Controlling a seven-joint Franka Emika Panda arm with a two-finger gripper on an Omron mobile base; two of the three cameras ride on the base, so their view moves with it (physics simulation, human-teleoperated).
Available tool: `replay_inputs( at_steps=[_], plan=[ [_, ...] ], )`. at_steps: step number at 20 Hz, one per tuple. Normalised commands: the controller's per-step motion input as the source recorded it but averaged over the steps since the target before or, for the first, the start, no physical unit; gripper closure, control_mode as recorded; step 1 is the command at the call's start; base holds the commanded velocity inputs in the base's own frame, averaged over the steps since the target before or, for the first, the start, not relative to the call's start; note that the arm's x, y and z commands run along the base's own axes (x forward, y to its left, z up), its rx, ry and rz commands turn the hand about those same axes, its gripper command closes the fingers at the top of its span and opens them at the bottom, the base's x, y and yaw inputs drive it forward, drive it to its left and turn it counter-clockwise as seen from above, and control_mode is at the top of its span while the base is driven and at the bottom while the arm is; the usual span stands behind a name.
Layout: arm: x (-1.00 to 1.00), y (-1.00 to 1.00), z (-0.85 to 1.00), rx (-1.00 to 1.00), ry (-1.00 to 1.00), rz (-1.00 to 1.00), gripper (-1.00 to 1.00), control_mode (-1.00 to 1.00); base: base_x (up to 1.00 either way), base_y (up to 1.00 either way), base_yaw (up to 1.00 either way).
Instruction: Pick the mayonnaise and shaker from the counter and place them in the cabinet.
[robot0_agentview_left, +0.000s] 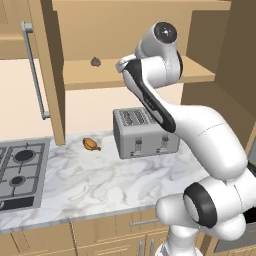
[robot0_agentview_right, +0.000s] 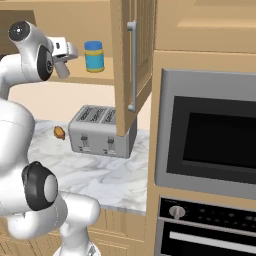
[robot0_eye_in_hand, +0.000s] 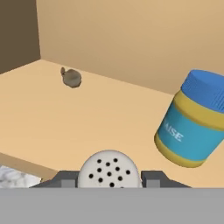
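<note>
The big wooden cabinet (robot0_agentview_left: 150, 75) hangs open above the marble counter (robot0_agentview_left: 100, 175). On the counter stands a silver toaster (robot0_agentview_left: 144, 132), and near it lies a small orange-brown bit of food (robot0_agentview_left: 90, 144). The mayonnaise (robot0_agentview_right: 93, 56) jar stands on the cabinet shelf. The gripper (robot0_agentview_right: 65, 62) is up at the shelf's front edge, squeezed onto the shaker (robot0_eye_in_hand: 109, 169). Farther back on the shelf sits a small dark lump (robot0_eye_in_hand: 71, 78).

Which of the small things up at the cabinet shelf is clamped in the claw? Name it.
The shaker, with its pale perforated cap, sits between the claw fingertips. The mayonnaise and the small dark lump stand free on the shelf.
</note>
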Motion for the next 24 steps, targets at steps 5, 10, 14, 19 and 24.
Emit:
replay_inputs(
  at_steps=[5, 10, 14, 19, 24],
  plan=[
    [0.27, 0.00, -0.17, 0.00, 0.00, 0.00, 1.00, -1.00, 0.00, 0.00, 0.00],
    [0.22, 0.00, -0.18, 0.00, 0.00, 0.00, 1.00, -1.00, 0.00, 0.00, 0.00],
    [0.22, 0.00, 0.00, 0.00, 0.00, 0.00, 1.00, -1.00, 0.00, 0.00, 0.00],
    [0.25, 0.00, -0.03, 0.00, 0.00, 0.00, 1.00, -1.00, 0.00, 0.00, 0.00],
    [0.26, 0.00, -0.14, 0.00, 0.00, 0.00, 1.00, -1.00, 0.00, 0.00, 0.00]
  ],
)
